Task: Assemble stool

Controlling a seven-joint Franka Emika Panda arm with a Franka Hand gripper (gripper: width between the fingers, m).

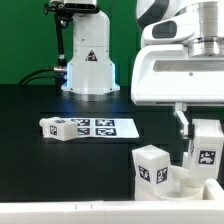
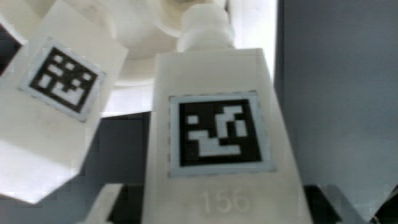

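- Wrist view: claw (image 2: 217, 205) stands about half open and is closed on the held leg (image 2: 215, 120). One finger flanks it on each side, and its tag face looks at the camera.
- Exterior view: the held leg (image 1: 205, 147) hangs upright under the claw at that view's right, near the front edge of the black worktop (image 1: 90, 175). Its lower end is at the seat (image 1: 190, 188). I cannot tell whether it is home in a socket.
- The second leg (image 1: 152, 166) stands upright just beside the held one, toward the exterior view's left, also at the seat.
- The third leg (image 1: 55, 127) lies on its side on the worktop, touching the end of the marker board (image 1: 100, 127) and well apart from the seat.
- Handling, legs (judgement): stiff moulded plastic, light, not fragile. The faces are smooth, so they may slip or twist under a weak pinch.
- Hold, legs (judgement): pinch across two opposite flat faces on the upper part, leaving the lower end free for the socket.
- Handling, seat (judgement): flat, rigid and light. It is likely to slide on the worktop under a sideways push, so press the legs straight down.
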